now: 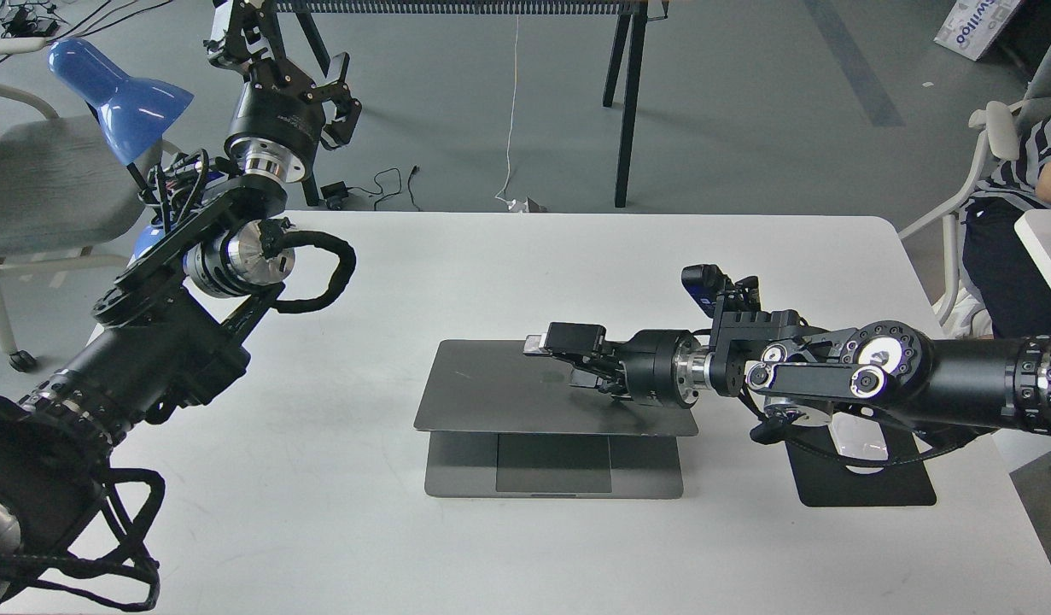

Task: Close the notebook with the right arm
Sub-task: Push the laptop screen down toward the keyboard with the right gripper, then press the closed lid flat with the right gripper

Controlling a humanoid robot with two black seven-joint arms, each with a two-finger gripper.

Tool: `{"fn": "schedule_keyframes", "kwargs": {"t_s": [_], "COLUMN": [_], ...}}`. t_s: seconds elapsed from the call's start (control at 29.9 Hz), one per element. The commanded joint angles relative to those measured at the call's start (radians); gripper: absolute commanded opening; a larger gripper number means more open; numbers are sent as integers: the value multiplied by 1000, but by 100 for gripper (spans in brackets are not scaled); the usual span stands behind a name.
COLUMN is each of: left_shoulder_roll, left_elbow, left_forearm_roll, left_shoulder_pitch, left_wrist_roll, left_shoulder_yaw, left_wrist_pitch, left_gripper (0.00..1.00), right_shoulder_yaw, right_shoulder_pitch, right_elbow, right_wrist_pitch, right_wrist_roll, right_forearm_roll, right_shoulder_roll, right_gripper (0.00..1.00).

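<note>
The white bench (337, 512) fills most of the head view and carries the notebook and a mouse pad. The left arm (149, 342) enters from the lower left and rises past a blue lamp (119, 90) at the bench's far left corner. Its gripper (333, 90) is held high above the floor beyond the bench edge, well apart from the notebook. The fingers (341, 68) appear spread, with nothing between them.

The right arm (918, 384) enters from the right edge and extends level across the bench toward the centre. A small black camera module (703, 286) sits on top near the wrist.

The notebook (551, 401) lies at the centre of the bench, partly folded. Its grey lid (491, 393) is tilted low over the base, with the trackpad (552, 463) and front strip of the base still exposed.

A black mouse pad (867, 487) lies flat to the right of the notebook, partly under the right arm.

The right gripper (559, 354) rests on the lid's outer face, near the dark logo (552, 376). Its fingers (568, 337) are spread wide apart, and they pinch nothing.
</note>
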Motion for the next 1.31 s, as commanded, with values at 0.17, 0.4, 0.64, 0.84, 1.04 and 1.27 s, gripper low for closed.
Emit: {"fn": "schedule_keyframes", "kwargs": {"t_s": [0.17,0.4,0.64,0.84,1.04,1.27], "left_shoulder_roll": [0,0,0,0,0,0], "left_elbow": [1,1,1,0,1,1], "left_forearm_roll": [1,1,0,0,0,1], "left_shoulder_pitch": [0,0,0,0,0,0], "left_wrist_roll": [0,0,0,0,0,0], "left_shoulder_yaw": [0,0,0,0,0,0], "left_wrist_pitch": [0,0,0,0,0,0], "left_gripper": [100,100,100,100,100,100], "right_shoulder_yaw": [-5,-7,-7,-34,-55,-18], "right_shoulder_pitch": [-59,-94,-129,-139,-168,-127], "right_elbow": [-1,-3,-12,-20,-72,-69], "right_wrist_pitch": [0,0,0,0,-6,-2], "right_wrist_roll": [-2,-2,-2,-2,-2,1], "right_forearm_roll": [-50,-56,-90,-93,-93,-84], "right_shoulder_roll": [23,23,23,23,53,56], "right_gripper": [100,100,100,100,100,100]}}
